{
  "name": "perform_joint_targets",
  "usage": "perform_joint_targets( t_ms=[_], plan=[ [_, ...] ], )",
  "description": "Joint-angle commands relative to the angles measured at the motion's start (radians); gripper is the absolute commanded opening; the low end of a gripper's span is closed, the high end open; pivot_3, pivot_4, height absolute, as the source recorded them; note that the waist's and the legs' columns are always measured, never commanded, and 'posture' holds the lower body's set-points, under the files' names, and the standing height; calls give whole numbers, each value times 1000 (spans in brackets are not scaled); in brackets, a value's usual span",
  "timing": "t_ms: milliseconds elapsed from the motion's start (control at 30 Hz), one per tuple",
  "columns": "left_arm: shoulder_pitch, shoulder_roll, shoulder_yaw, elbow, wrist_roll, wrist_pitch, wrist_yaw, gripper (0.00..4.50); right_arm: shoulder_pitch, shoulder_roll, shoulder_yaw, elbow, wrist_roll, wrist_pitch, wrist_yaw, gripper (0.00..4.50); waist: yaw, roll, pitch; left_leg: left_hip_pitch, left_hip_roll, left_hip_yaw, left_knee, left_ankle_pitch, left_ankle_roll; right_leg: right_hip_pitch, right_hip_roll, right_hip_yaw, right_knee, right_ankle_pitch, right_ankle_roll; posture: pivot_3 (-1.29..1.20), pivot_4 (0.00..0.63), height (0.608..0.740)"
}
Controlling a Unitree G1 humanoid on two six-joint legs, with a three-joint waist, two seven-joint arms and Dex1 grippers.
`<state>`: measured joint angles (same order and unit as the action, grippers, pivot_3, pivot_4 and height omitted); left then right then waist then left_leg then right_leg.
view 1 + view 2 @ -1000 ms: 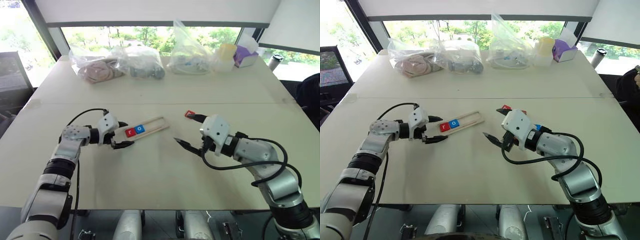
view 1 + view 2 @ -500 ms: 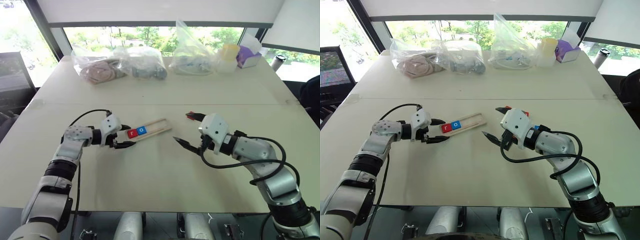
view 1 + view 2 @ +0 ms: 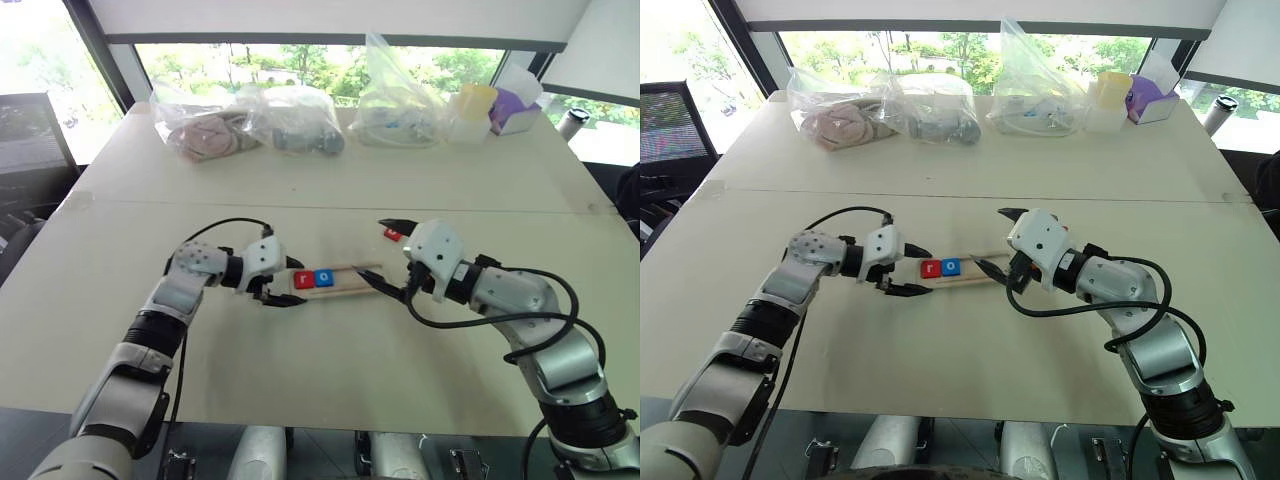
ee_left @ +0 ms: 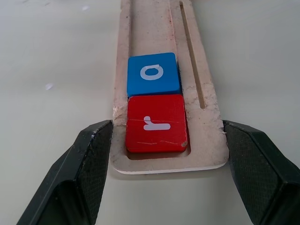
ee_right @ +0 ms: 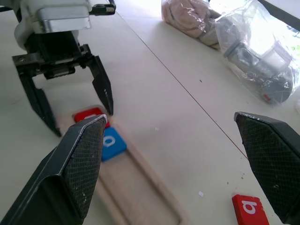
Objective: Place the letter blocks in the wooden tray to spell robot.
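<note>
The wooden tray [image 3: 350,281] lies mid-table, holding a red "r" block [image 4: 157,124] at its near end and a blue "o" block [image 4: 153,74] beside it. My left gripper [image 3: 290,282] is shut on that end of the tray, one finger against each long side. My right gripper [image 3: 382,254] hovers over the tray's other end, open, with nothing between its fingers. Another red letter block [image 5: 250,208] lies on the table just beyond the tray, under the right gripper's far finger.
Clear plastic bags [image 3: 290,120] of items, a yellow cup [image 3: 475,103] and a purple box [image 3: 512,110] line the table's far edge. A seam [image 3: 120,203] crosses the table behind the tray.
My left gripper has closed on the tray's end and moved right with it, so the tray now reaches under the right gripper. The right gripper has stayed put.
</note>
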<state>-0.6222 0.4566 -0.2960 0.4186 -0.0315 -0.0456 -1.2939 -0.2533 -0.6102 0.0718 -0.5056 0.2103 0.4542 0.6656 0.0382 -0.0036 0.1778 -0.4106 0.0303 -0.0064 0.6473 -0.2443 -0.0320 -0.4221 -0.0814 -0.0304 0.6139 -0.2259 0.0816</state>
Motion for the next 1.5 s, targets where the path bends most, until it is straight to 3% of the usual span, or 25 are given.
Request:
perform_joint_targets(
  t_ms=[33, 667, 1267, 1400, 1500],
  plan=[
    [48, -10, -61, -72, 16, 4, -24, 3128, 11, -8, -26, -64, 7, 14, -13, 4500, -1, 0, 0, 0, 0, 0, 0, 0, 0, 0, 0, 0, 0, 0, 0, 0, 150, 740],
    [194, 4, -109, -267, 47, 66, 77, 3128, 70, -7, -43, -155, 24, 99, -35, 4500, -1, 0, 0, 0, 1, 0, 1, 0, 1, -1, 1, 0, 1, 0, 0, 0, 150, 740],
    [157, 13, -133, -191, 66, -6, 74, 3128, 62, 2, -30, -160, 26, 105, -38, 4500, 0, 0, 0, 1, 1, 0, 1, -1, 1, 0, 1, 0, 1, 0, 0, 0, 150, 740],
    [153, 4, -131, -187, 64, 11, 87, 4313, 56, 3, -27, -156, 24, 106, -39, 4500, -1, 0, 0, 1, 1, 0, 1, -1, 1, 0, 1, 0, 1, -1, 1, 0, 150, 740],
    [146, 5, -129, -191, 57, 20, 92, 4446, 52, 4, -24, -156, 25, 106, -38, 4500, 0, 0, 0, 1, 1, 0, 1, -1, 1, 0, 1, 0, 1, 0, 0, 0, 150, 740]
  ],
)
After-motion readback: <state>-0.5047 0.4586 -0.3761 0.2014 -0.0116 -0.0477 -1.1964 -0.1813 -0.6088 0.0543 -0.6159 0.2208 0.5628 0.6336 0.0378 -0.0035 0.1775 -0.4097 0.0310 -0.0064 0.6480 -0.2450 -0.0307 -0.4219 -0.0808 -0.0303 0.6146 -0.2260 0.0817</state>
